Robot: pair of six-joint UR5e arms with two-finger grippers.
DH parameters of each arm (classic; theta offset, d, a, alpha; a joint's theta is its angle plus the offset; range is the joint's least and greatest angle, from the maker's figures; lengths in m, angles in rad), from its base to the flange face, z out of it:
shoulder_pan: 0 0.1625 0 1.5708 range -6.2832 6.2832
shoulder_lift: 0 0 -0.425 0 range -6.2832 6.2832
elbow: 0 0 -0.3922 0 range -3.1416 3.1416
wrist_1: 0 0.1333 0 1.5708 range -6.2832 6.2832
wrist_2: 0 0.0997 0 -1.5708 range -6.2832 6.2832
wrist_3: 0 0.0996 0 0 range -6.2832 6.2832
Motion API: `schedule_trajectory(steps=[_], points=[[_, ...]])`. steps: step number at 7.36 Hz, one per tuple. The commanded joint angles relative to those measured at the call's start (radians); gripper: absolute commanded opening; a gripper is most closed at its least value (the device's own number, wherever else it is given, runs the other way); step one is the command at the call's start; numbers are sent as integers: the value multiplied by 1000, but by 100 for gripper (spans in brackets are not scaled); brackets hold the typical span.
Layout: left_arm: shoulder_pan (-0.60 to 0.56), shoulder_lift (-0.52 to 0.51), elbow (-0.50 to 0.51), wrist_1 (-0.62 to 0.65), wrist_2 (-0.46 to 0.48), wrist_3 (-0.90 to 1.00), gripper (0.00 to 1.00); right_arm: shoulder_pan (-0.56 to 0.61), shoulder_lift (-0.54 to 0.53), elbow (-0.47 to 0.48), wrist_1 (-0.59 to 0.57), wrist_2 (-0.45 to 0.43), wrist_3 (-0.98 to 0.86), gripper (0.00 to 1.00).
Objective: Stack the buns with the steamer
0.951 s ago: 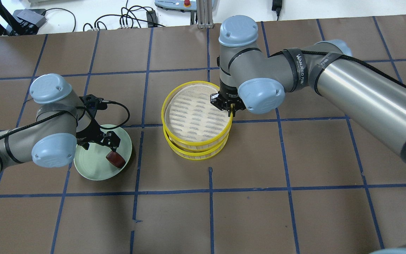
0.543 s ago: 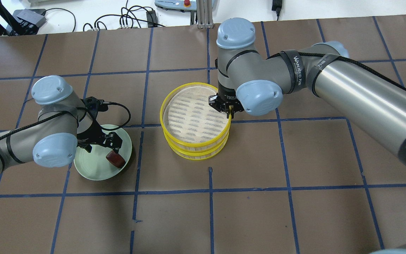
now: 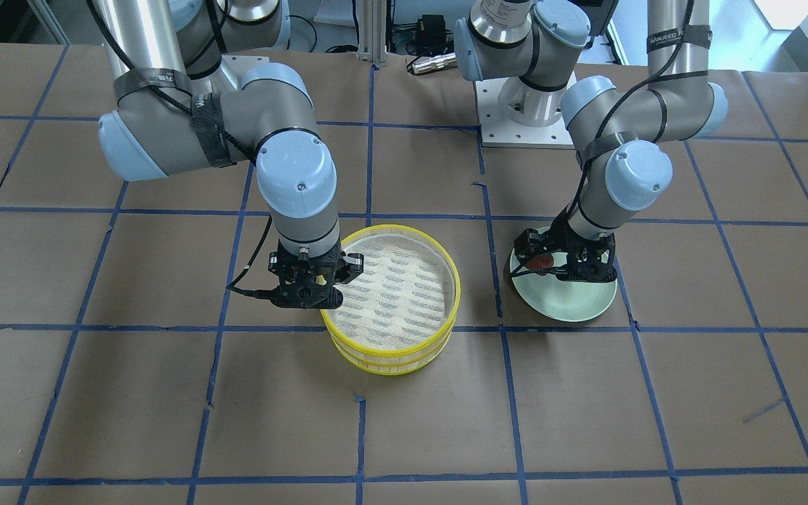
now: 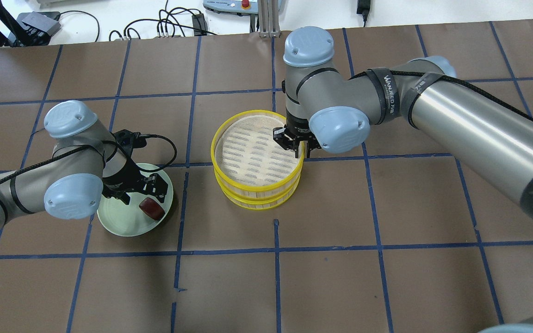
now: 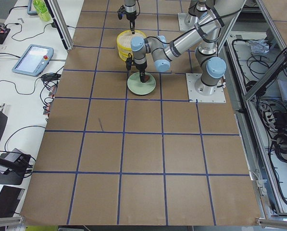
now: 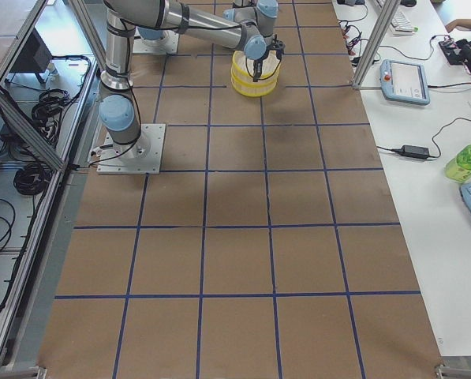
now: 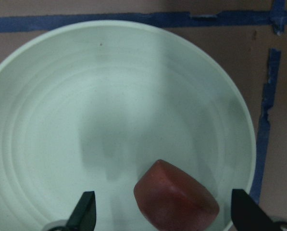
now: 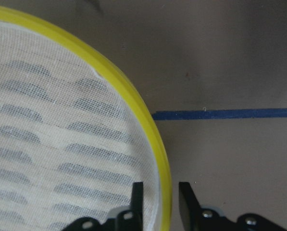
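Note:
The steamer's two tiers are stacked mid-table, the upper tier (image 4: 213,143) on the lower tier (image 4: 257,202), nearly in line. My right gripper (image 4: 302,149) straddles the upper tier's yellow rim (image 8: 133,103). In the right wrist view its fingers (image 8: 137,195) stand slightly off the rim on both sides, so it is narrowly open. The reddish-brown bun (image 4: 151,209) lies on the pale green plate (image 4: 118,224). My left gripper (image 7: 165,214) hangs open low over the plate, with the bun (image 7: 174,202) between its fingers. The white bun is out of view.
The plate (image 3: 572,308) lies to the robot's left of the steamer (image 3: 390,365). The table is brown paper with blue tape grid lines. Cables and devices lie beyond the far edge (image 4: 169,23).
The right gripper and the upper tier barely moved. The left gripper moved closer over the reddish-brown bun.

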Motion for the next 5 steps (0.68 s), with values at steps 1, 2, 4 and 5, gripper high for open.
schedule_trajectory(steps=[1,2,4,5], points=[[1,-2,1,-1,-2,5,18,0,-10,-12,10,0,-5,100],[-1,-1,9,-1,-6,18,1,-19,-52,-41,41,-6,-22,100],[-14,12,44,5,-9,6,0,-132,-179,-99,241,-6,-45,100],[-31,44,82,-4,-24,4,0,-210,-258,-107,327,-2,-106,100]])
